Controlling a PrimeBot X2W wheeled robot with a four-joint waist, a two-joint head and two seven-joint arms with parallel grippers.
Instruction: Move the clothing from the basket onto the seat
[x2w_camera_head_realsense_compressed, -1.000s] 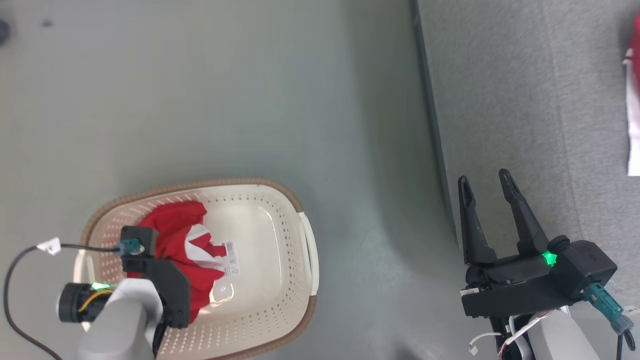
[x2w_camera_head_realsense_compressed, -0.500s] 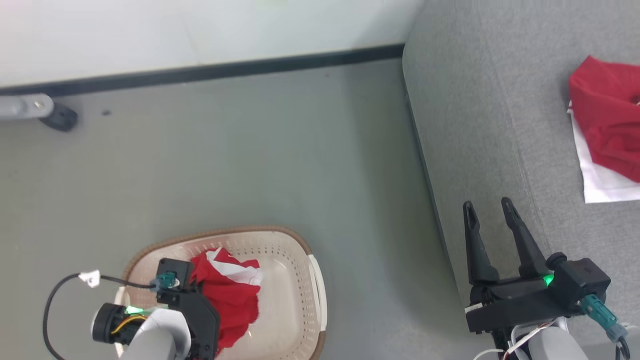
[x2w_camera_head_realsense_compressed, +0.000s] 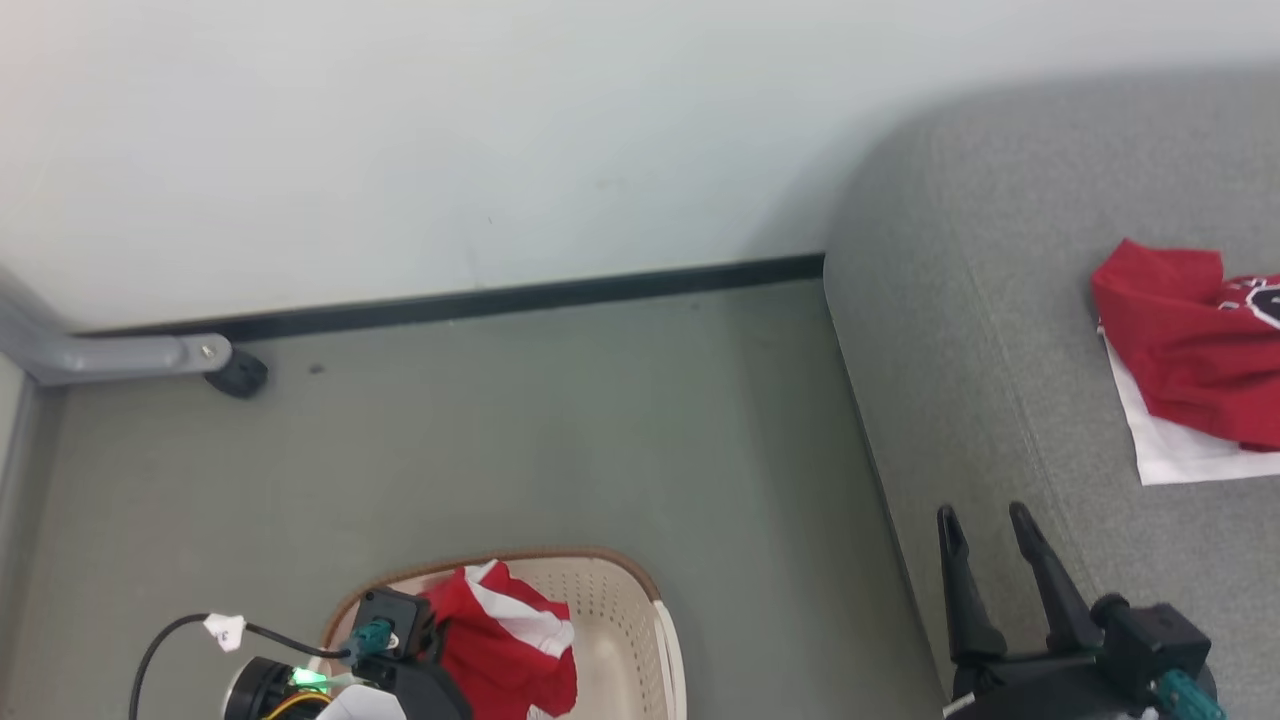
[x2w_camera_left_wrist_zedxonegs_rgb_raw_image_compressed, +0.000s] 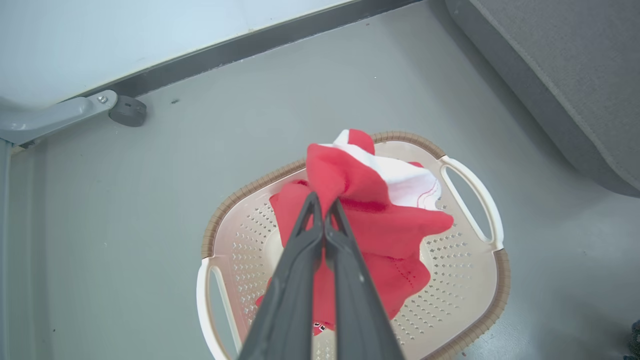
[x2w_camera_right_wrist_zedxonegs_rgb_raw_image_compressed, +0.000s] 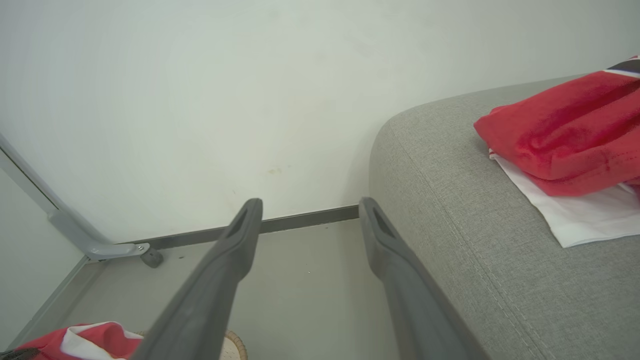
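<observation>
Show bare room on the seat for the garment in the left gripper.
Free: the seat strip between its rounded edge and the red garment lying on it, just ahead of the open right gripper. Crowded: the right side, under that garment. The floor between basket and seat is bare too.

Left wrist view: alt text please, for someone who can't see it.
The left gripper, shut, pinches a bunched red-and-white garment over the cream basket with a brown rim, which sits on the grey floor. The grey seat crosses the upper right corner.

Long dark tapered fingers (x2w_camera_right_wrist_zedxonegs_rgb_raw_image_compressed: 217, 280), black wrist housing (x2w_camera_head_realsense_compressed: 1150, 638), green light (x2w_camera_head_realsense_compressed: 305, 678), teal plug (x2w_camera_head_realsense_compressed: 372, 633).
</observation>
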